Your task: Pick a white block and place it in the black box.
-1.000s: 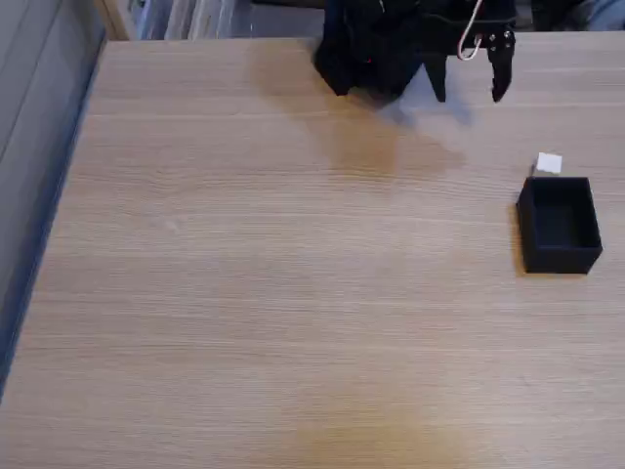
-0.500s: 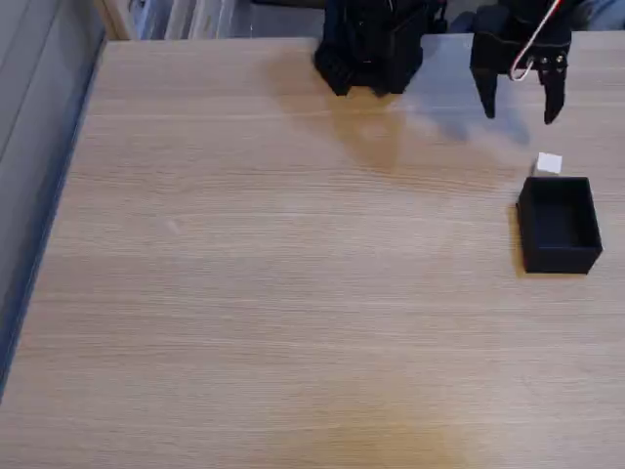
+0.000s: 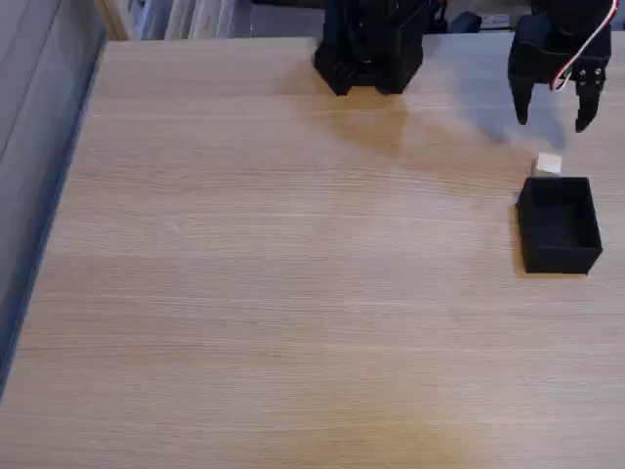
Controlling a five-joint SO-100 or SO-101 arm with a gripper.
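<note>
The white block (image 3: 549,164) sits on the bench (image 3: 293,293) right against the far wall of the black box (image 3: 559,224), at the box's twelve o'clock in the fixed view, touching it or all but touching it — hard to call from here. Just beyond the block, again toward twelve o'clock, hangs the end effector (image 3: 553,122), its two fingers spread apart with nothing between them, tips pointing down and clear of the block. And here is the trouble spot: the block is tiny and tucked up against that wall, so the fingers, passing left and right of it, have to come down close to the box. Come down a touch too close to the box and a fingertip could land on the rim, shove the box along the bench, or tip it. Come down off-centre and the fingers may nudge the block aside rather than straddle it, and a cube that small could skid or twist out as they close. The arm's base (image 3: 369,49) stands well off at ten o'clock, so the reach looks long, which I'd judge leaves less margin for a clean vertical drop.
</note>
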